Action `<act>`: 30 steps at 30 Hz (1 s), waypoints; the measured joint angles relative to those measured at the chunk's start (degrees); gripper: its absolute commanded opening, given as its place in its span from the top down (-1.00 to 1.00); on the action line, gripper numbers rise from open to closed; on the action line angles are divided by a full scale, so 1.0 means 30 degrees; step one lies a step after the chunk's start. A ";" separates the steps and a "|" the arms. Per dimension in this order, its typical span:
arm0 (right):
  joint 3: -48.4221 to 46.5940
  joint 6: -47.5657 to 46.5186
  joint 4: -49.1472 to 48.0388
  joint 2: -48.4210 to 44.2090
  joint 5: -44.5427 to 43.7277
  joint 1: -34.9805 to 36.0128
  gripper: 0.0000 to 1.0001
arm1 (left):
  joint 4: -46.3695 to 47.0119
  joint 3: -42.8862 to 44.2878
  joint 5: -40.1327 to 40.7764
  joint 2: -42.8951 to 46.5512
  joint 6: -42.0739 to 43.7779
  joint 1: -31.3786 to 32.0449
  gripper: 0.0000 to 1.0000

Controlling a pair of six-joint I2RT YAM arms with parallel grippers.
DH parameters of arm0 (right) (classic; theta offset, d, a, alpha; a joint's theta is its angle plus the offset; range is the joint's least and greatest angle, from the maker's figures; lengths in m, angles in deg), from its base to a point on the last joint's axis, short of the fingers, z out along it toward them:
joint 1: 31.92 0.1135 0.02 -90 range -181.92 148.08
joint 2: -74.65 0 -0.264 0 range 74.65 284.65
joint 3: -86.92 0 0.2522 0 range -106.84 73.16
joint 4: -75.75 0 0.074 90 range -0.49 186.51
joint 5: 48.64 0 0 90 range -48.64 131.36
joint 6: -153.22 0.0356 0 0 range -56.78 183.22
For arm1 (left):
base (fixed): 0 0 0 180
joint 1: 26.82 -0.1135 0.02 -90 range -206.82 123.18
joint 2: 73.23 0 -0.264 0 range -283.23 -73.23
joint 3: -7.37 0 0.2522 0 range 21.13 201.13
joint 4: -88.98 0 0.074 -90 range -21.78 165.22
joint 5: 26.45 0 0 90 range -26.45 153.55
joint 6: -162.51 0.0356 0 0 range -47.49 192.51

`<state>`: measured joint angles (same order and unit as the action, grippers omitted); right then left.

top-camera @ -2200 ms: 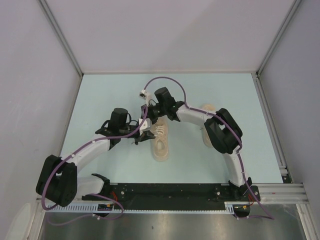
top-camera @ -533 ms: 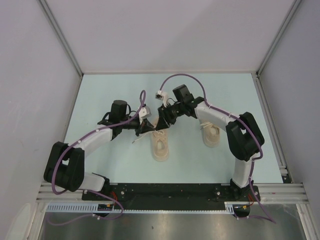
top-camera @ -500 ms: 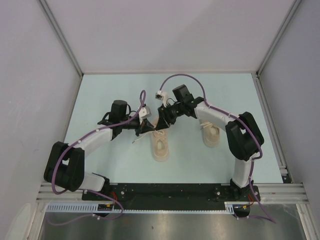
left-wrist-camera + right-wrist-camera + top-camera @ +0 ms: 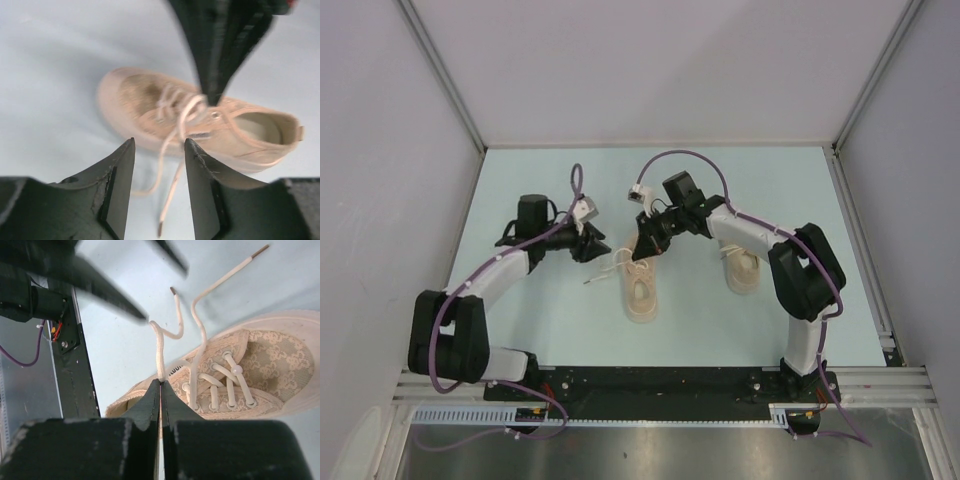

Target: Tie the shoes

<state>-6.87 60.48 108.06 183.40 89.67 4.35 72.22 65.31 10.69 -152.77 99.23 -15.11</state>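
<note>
Lacing the mid-counter (image 4: 520, 180) shoe (image 4: 640, 295); other shoe (image 4: 742, 270) nearer the right edge. Clamping one lace (image 4: 159, 350) in the closed right end effector (image 4: 160, 382); left end effector (image 4: 160, 145) parted, empty. Next, likely: catch the loose lace (image 4: 220, 281).

One pale blue table (image 4: 520, 190), two beige shoes (image 4: 641, 295) (image 4: 742, 270), one near the table's middle, one toward its right edge, two loose lace ends (image 4: 172, 290) (image 4: 260, 250), two arms (image 4: 500, 275) (image 4: 750, 232), one left, one right, two purple cables (image 4: 574, 182) (image 4: 690, 153).

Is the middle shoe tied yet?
Untied. The laces of the shoe lie loose on the table; the right tool pinches one.
</note>
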 measured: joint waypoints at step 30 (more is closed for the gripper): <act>0.0000 -0.0656 0.0590 0.0000 -0.0007 0.0262 1.00 | -1.3457 0.4357 0.4153 -0.6113 2.5143 0.0248 0.06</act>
<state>-6.87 58.51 109.83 183.40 89.65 5.14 31.85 78.38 23.15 -171.11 174.66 -14.37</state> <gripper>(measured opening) 0.009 0.473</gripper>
